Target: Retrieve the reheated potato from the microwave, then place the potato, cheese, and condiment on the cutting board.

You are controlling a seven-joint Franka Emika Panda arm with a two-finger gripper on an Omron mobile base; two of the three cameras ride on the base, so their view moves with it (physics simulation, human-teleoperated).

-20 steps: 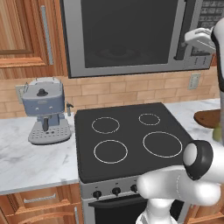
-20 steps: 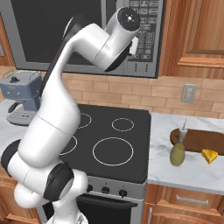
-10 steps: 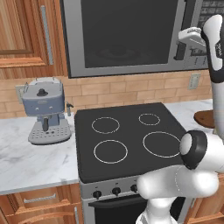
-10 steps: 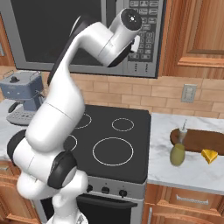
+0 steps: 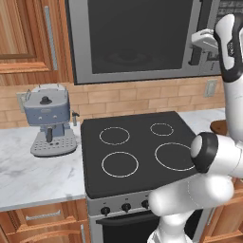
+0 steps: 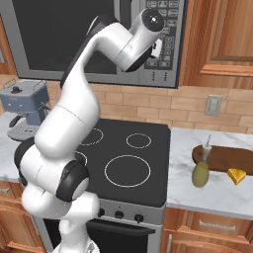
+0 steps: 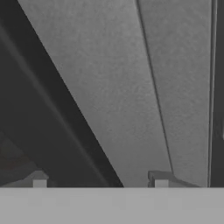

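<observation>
- Two finger tips of my gripper (image 7: 100,180) rise with a gap between them, right up against the microwave (image 5: 137,38), astride its dark upright door handle (image 5: 195,40); whether the pads already press on it I cannot tell.
- My hand is raised at the right side of the closed microwave door, where the dark glass meets the button keypad (image 6: 165,29).
- Nothing of the potato can be seen through the dark glass.
- On the marble counter (image 6: 217,190) right of the stove (image 5: 137,152), the condiment (image 6: 201,170) stands upright just in front of the cutting board's (image 6: 232,158) left end.
- Just right of the bottle lies the cheese (image 6: 236,176), at the board's front edge; whether it rests on the board or on the counter I cannot tell.
- Left of the stove stands a blue-grey coffee machine (image 5: 47,121).
</observation>
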